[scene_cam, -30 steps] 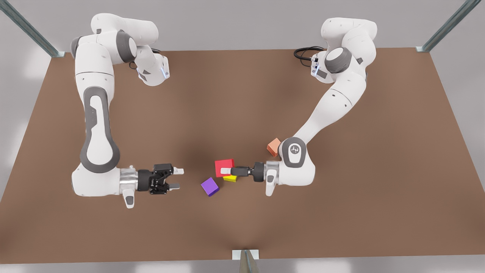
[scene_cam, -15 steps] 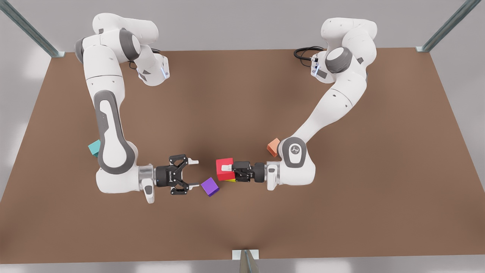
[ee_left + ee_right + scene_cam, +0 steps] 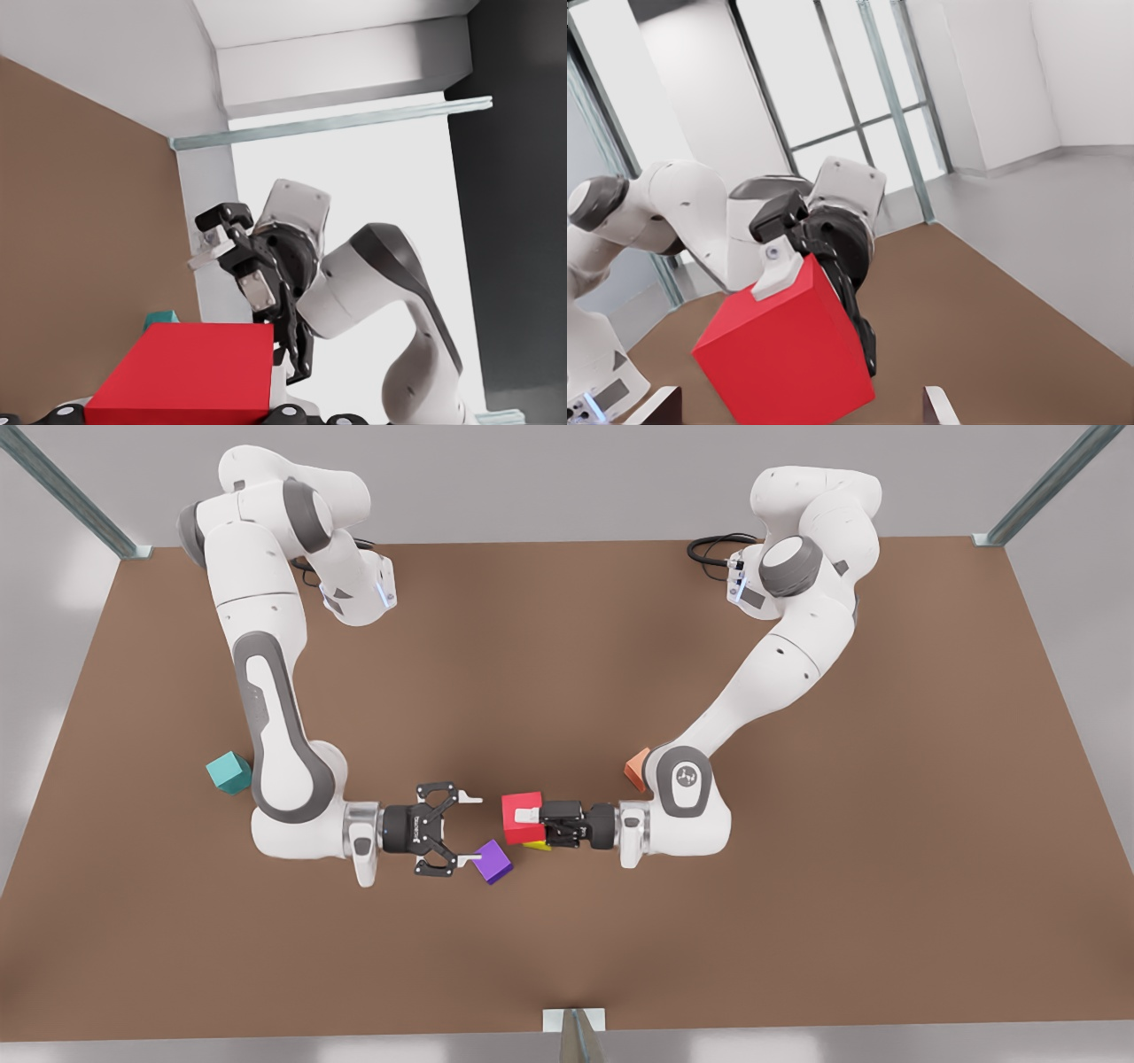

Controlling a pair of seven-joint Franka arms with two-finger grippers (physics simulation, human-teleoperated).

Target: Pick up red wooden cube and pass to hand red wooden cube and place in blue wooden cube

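Table [image 3: 567, 673] edges: all cubes and both grippers lie well inside the borders, with wide bare surface toward the far edge and the near edge. The crowding is at the centre. My left gripper [image 3: 530, 825], on the arm at the front view's right, is clamped on the red wooden cube [image 3: 523, 815], one white finger pad [image 3: 529, 814] lying across its upper face. A yellow cube [image 3: 537, 845] shows just under the red one. My right gripper [image 3: 471, 828], at the front view's left, faces the red cube with its fingers spread wide and nothing between them; a narrow gap separates its tips from the cube. Its nearer finger overlaps the purple cube [image 3: 492, 862]; contact or clearance above it cannot be told from this angle. Both grippers run roughly level and face each other. The blue wooden cube [image 3: 229, 771] sits beside the right arm's lower forearm, well apart from the grippers. A salmon-orange cube [image 3: 637, 769] sits against the left arm's wrist joint.
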